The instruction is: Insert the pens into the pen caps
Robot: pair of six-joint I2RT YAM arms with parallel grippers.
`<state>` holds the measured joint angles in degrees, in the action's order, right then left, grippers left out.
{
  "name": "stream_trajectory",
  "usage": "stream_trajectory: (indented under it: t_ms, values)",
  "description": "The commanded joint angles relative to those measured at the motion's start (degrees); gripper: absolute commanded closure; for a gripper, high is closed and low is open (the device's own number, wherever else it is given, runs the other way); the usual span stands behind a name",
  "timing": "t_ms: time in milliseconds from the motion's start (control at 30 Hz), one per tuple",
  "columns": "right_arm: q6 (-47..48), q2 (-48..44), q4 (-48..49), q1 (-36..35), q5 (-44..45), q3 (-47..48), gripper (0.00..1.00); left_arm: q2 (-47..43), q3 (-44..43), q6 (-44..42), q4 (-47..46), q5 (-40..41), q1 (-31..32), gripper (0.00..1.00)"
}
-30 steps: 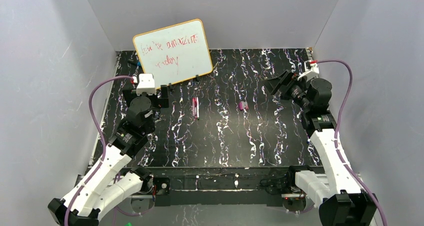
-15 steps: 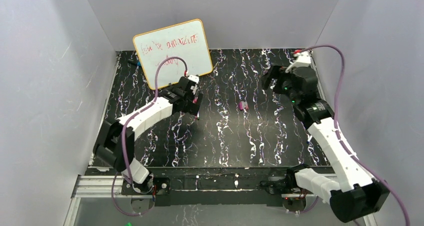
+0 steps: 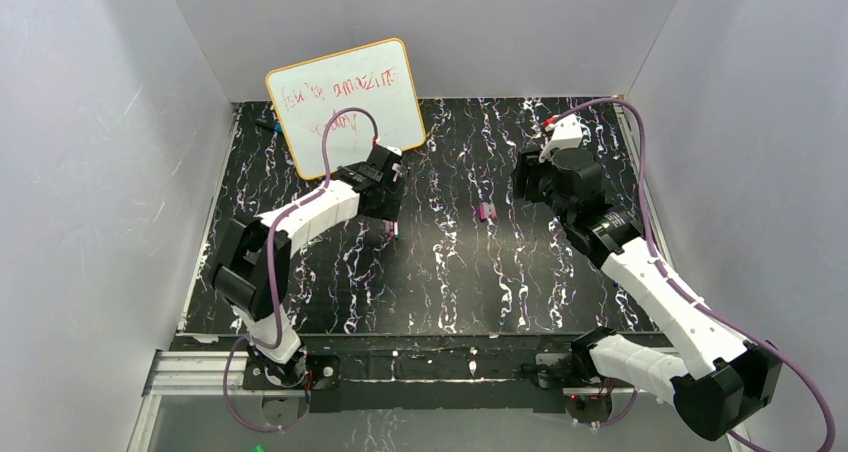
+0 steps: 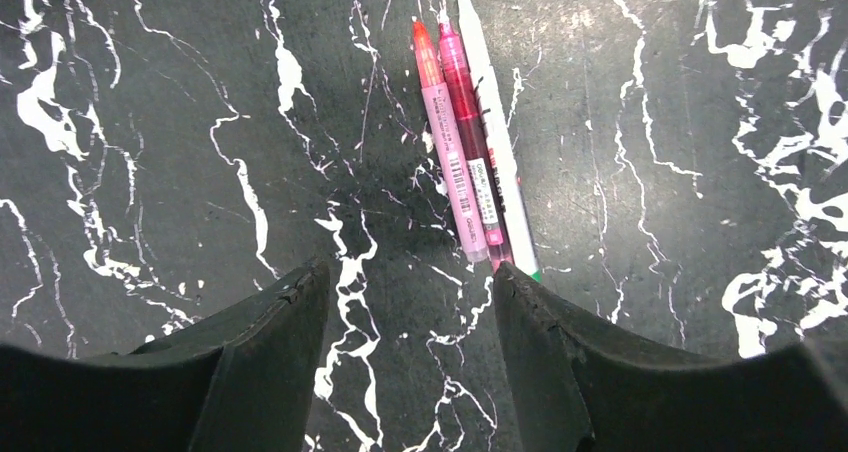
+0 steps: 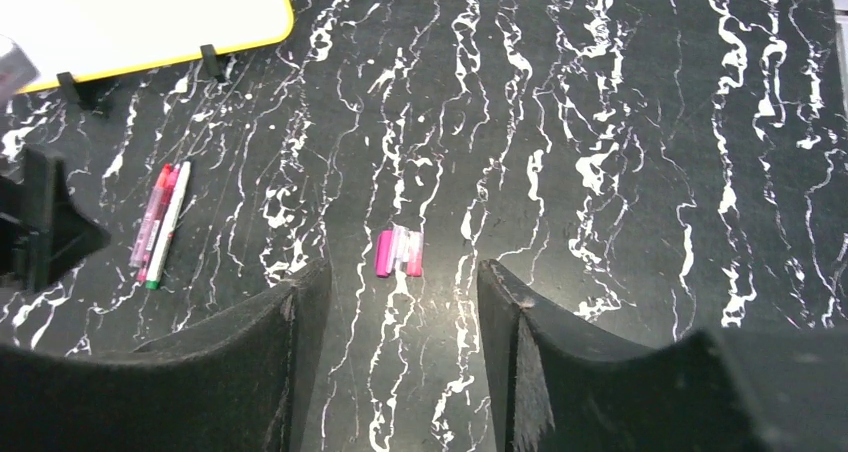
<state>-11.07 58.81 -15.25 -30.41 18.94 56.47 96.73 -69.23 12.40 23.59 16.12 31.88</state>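
**Pens** point(image 4: 470, 162): three slim bodies, it seems, lying side by side and touching on the black marbled table point(image 4: 150, 122), in front of the whiteboard point(image 3: 345, 102). You find them where they lay a second ago. None is capped.

**Caps** point(image 5: 398, 252): a small pink cluster mid-table, well apart from the pens and unmoved. The right wrist view is too coarse for a sure count; two or three is my guess.

**Left gripper** point(image 4: 408, 272): a second ago it sits tucked back near the left wall. Now it is stretched out low over the pens. Their near ends lie just ahead of its fingertips, closer to one finger than the other. The jaws are parted with nothing between them.

**Right gripper** point(image 5: 400, 277): it has hardly changed place and hovers above the caps, which show framed between its fingers. The jaws are apart and empty.

**What this means for you:** only the left gripper has come down and both pick-ups are pending. Because the pens touch, a closing pinch could catch two, so you probably need to single one out first. No insertion has begun.
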Motion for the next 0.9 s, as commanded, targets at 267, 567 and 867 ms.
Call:
stream_trajectory:
  t_ms: [267,567,867]
  values:
    - [1.2,-0.2,5.2,0.0,-3.4,-0.7,0.43,9.9,-2.0,3.8,-2.1,0.5,-3.0,0.44]
    - [1.2,-0.1,5.6,0.0,-4.5,-1.5,0.42,12.3,-3.1,3.7,-2.7,0.0,-3.7,0.45]
    - [1.3,-0.2,6.2,0.0,-4.6,-2.0,0.41,13.6,-0.9,5.2,-2.0,0.0,-4.8,0.61]
